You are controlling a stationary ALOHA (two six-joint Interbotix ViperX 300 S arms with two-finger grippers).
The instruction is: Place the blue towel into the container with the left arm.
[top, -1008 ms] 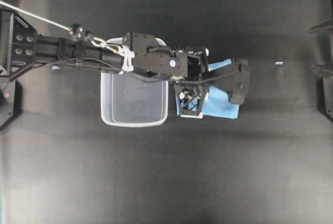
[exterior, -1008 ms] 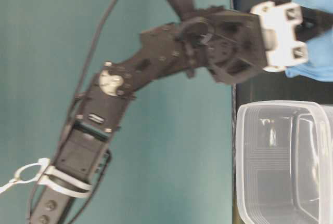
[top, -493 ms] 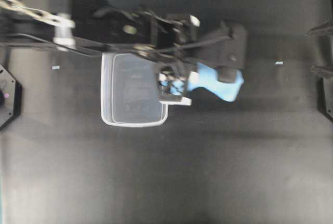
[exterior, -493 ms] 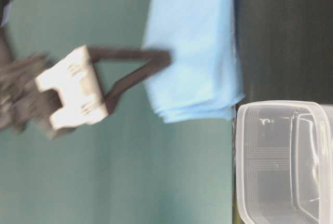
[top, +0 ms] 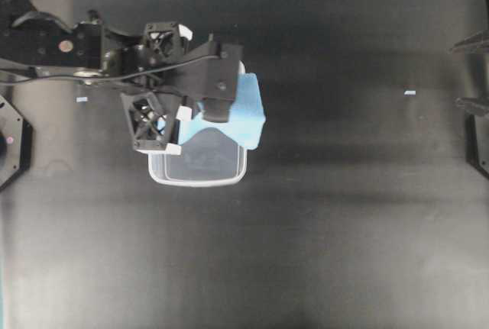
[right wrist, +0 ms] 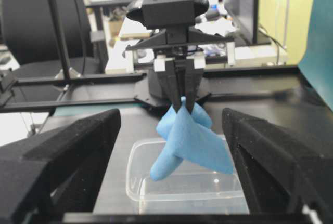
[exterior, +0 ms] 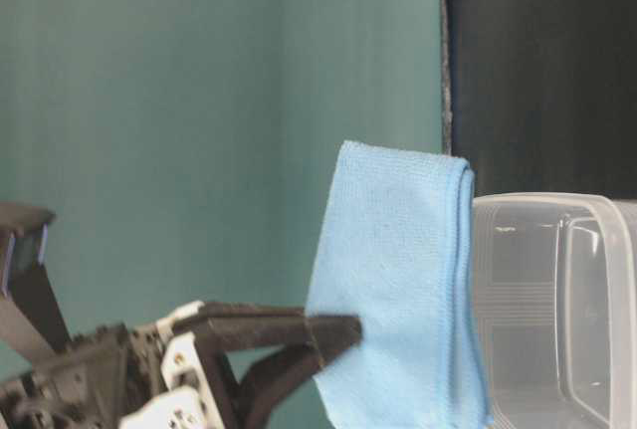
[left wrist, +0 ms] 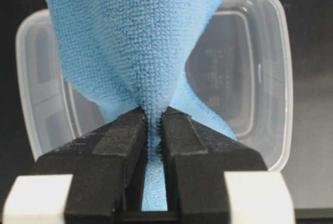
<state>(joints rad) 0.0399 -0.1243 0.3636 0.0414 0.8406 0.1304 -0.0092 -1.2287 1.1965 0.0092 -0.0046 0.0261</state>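
My left gripper [top: 189, 111] is shut on the blue towel [top: 244, 111] and holds it in the air over the container [top: 199, 181], a clear tub on the black table. In the left wrist view the jaws [left wrist: 153, 117] pinch a bunched fold of the towel [left wrist: 140, 37], with the tub [left wrist: 283, 78] below. The right wrist view shows the towel [right wrist: 190, 141] hanging from the left gripper [right wrist: 182, 104] above the tub [right wrist: 156, 193], not touching it. My right gripper [top: 467, 71] is open and empty at the far right edge.
A small white scrap [top: 409, 93] lies on the table to the right, and another [top: 82, 99] lies left of the tub. A teal backdrop [exterior: 199, 101] stands behind the table edge.
My left gripper has lifted the towel off the table right of the tub and carried it left. It now hangs over the tub. The right arm has not moved.
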